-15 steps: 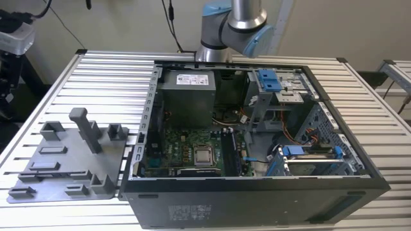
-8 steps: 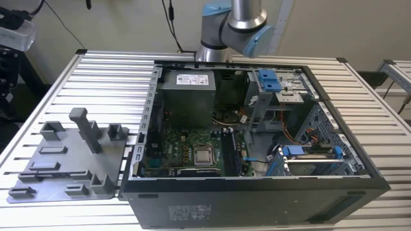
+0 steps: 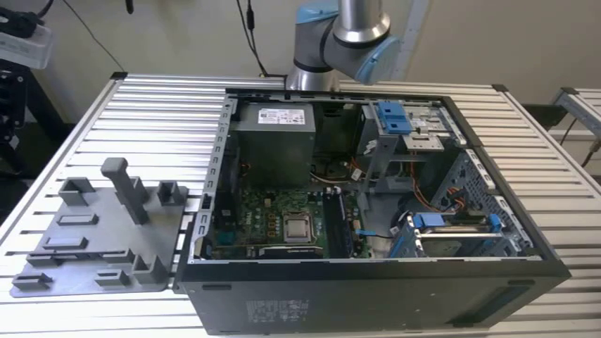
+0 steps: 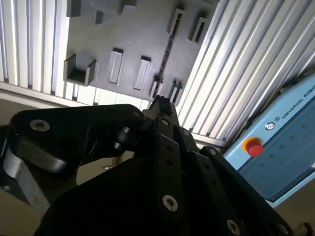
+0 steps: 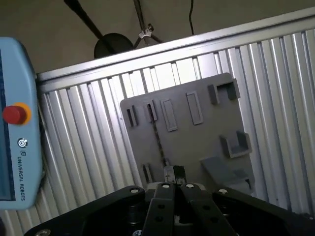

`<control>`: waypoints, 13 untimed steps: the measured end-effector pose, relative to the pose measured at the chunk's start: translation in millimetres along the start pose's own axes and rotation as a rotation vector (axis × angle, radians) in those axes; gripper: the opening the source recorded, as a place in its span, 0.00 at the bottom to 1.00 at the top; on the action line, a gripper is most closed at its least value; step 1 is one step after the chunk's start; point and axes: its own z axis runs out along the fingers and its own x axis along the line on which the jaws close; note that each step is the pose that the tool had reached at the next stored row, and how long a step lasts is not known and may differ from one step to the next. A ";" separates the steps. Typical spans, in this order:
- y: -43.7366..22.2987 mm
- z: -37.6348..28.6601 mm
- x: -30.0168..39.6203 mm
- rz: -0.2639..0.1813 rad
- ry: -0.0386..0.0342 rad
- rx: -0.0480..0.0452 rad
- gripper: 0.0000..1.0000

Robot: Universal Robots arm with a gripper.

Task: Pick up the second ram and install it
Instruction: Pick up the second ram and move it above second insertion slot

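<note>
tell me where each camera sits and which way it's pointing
exterior view: raised off the arm, looking down on the open computer case and grey fixture plate; the arm stands behind the case.
first wrist view: at the wrist, looking past the pincer onto the plate.
second wrist view: at the wrist, likewise past the pincer.
shared: both wrist views show the plate and blue pendant.
</note>
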 end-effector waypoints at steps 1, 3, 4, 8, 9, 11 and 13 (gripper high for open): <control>0.0 0.0 0.0 -0.013 0.0001 0.0002 0.11; 0.0 0.1 0.0 -0.042 0.0003 0.0004 0.11; 0.1 0.1 0.0 -0.056 0.0005 0.0004 0.11; 0.0 0.2 0.0 -0.111 0.0010 0.0006 0.11; 0.0 0.2 0.1 -0.127 0.0012 0.0005 0.11; 0.0 0.1 0.0 -0.157 0.0016 0.0004 0.11; 0.0 0.1 0.0 -0.184 0.0020 0.0005 0.11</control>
